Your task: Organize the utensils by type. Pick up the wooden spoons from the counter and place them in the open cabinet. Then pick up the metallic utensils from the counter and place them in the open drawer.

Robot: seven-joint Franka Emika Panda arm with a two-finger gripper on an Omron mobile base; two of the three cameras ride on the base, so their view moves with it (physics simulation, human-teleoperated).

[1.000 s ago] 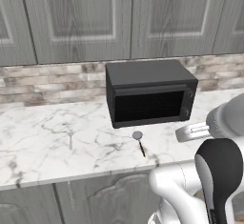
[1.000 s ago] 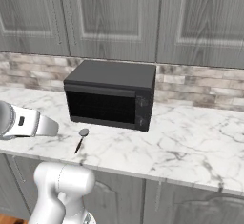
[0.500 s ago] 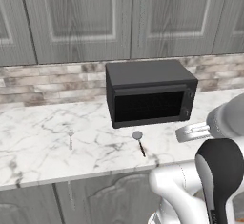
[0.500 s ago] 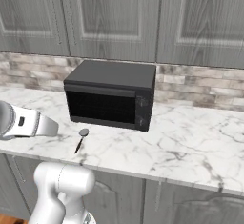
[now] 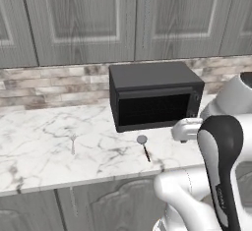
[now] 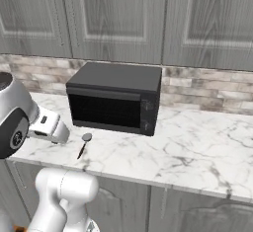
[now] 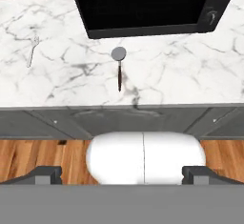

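The metallic utensils lie apart on the marble tabletop (image 5: pixel 39 151): spoon (image 5: pixel 143 145) near the front edge, fork (image 5: pixel 73 143) to its left. Behind stands the black oven (image 5: pixel 152 95), then brick backsplash (image 5: pixel 54 85) and grey cabinets (image 5: pixel 98 18). The fingers (image 7: pixel 47 174) spread wide, empty.

The fork (image 5: pixel 73 143) is too small to make out its tines, and the oven (image 7: pixel 147 4) is cut off at the hand view's top.
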